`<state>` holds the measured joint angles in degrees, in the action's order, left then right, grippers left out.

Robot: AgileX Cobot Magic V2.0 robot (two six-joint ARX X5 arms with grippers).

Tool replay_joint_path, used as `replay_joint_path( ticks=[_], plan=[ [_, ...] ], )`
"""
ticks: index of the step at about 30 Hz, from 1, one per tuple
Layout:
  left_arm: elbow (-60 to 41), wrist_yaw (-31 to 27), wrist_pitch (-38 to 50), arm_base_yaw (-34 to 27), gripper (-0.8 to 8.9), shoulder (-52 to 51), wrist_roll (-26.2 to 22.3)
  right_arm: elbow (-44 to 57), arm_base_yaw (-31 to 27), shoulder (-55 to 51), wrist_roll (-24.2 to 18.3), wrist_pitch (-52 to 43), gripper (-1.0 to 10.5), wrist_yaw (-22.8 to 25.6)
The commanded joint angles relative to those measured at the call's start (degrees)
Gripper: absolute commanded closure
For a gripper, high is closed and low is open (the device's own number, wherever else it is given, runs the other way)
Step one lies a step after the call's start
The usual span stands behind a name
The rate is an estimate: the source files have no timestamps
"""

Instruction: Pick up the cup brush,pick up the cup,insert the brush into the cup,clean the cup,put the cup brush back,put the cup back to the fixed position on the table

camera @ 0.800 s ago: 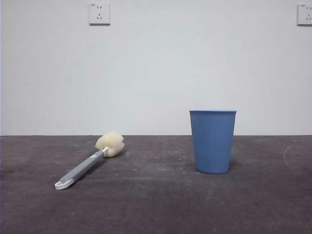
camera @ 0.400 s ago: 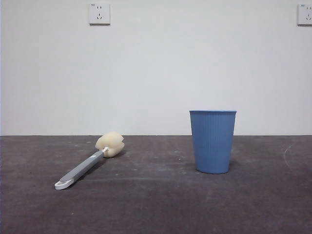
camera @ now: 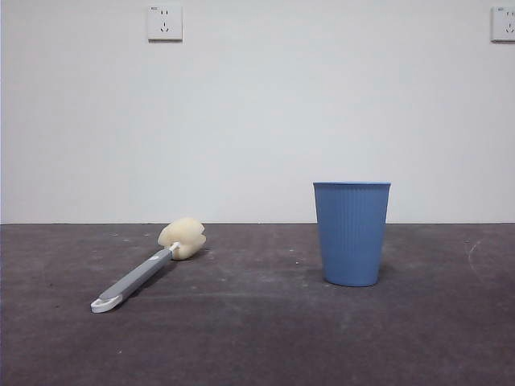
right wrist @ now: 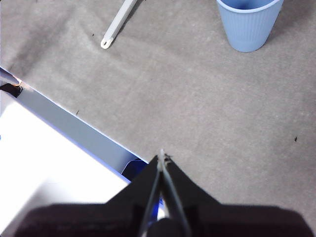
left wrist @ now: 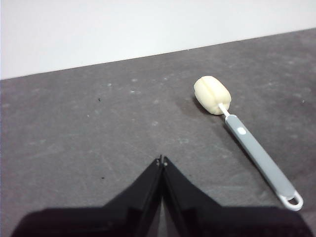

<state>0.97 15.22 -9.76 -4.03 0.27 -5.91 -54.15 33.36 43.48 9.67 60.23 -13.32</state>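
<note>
The desk [camera: 257, 338] is a dark grey-brown matte surface with faint scuffs and pale specks, backed by a plain white wall [camera: 257, 121]. Two white wall sockets are fixed high on that wall, one toward the left [camera: 164, 22] and one at the right edge [camera: 503, 24].

The cup [camera: 352, 233], a blue ribbed tumbler, stands upright on the desk right of centre in the front view, mouth up, untouched. The right wrist view shows the same cup [right wrist: 248, 24] well ahead of that arm, with bare desk between.

The cup brush [camera: 149, 265] lies flat on the desk to the left of the cup and well apart from it. Its cream-yellow sponge head points toward the wall, its grey handle runs toward the near side and its white looped end lies nearest the viewer. The left wrist view shows the cup brush [left wrist: 247, 133] lying clear of that arm.

The left end effector [left wrist: 162, 160] has its two black jaws pressed together at the tips, holding nothing, above bare desk. The right end effector [right wrist: 161, 157] is likewise closed and empty, poised near the desk's pale edge strip [right wrist: 74, 128].
</note>
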Motion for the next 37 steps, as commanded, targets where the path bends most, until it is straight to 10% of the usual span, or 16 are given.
replay_joint_path(
  ticks=[1, 22, 37],
  plan=[
    [-0.81, 0.20, 0.31, -0.20, 8.17, -0.09, 3.28, 0.09, 0.07, -0.04, 0.37, -0.35, 9.5, 0.15],
    [-0.81, -0.13, 0.28, -0.20, 8.17, -0.09, 3.17, 0.09, -0.42, -0.92, -1.97, -1.18, 9.5, 2.05],
    [-0.81, -0.13, 0.28, -0.20, 8.17, -0.09, 3.17, 11.04, -12.66, -23.30, -14.75, -34.21, 9.5, 15.41]
  ],
)
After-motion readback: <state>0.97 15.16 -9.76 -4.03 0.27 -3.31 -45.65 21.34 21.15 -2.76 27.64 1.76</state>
